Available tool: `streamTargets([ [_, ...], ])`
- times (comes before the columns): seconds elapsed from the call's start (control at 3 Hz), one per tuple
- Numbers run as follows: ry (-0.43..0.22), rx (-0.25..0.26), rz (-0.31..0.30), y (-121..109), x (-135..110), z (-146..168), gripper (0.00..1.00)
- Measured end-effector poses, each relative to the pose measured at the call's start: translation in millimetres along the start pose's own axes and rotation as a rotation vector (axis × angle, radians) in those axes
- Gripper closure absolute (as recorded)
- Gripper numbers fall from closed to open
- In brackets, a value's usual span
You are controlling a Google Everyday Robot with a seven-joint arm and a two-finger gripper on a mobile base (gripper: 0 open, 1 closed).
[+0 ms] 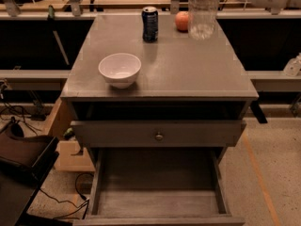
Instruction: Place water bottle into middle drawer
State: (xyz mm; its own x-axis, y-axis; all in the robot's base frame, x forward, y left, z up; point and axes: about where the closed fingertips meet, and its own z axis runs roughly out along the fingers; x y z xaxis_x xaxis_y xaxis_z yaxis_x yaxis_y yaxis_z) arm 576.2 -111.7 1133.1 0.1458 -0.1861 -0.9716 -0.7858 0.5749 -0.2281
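Carrying seemed underway: the water bottle (pixel 203 13) hung above the cabinet top (pixel 188 69), gripper unseen overhead, its hold untellable; next needed lowering into the middle drawer (pixel 160 204).

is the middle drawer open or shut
Open: the middle drawer is pulled out, bare floor showing. Water bottle at the back of the tabletop; claw out of view.

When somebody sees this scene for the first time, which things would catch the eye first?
The middle drawer, pulled wide open at the bottom and bare inside, strikes first. Next come the clear water bottle at the top edge, over the back right of the cabinet top, and the white bowl at its front left. The gripper is not in view.
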Motion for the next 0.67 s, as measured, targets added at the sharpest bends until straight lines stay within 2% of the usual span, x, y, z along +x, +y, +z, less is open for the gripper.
streamTargets([
  [0.33,0.024,-0.053,0.064,40.4,24.3,-15.1,1.0],
  [0.67,0.068,-0.133,0.038,76.0,38.1,-39.2,1.0],
])
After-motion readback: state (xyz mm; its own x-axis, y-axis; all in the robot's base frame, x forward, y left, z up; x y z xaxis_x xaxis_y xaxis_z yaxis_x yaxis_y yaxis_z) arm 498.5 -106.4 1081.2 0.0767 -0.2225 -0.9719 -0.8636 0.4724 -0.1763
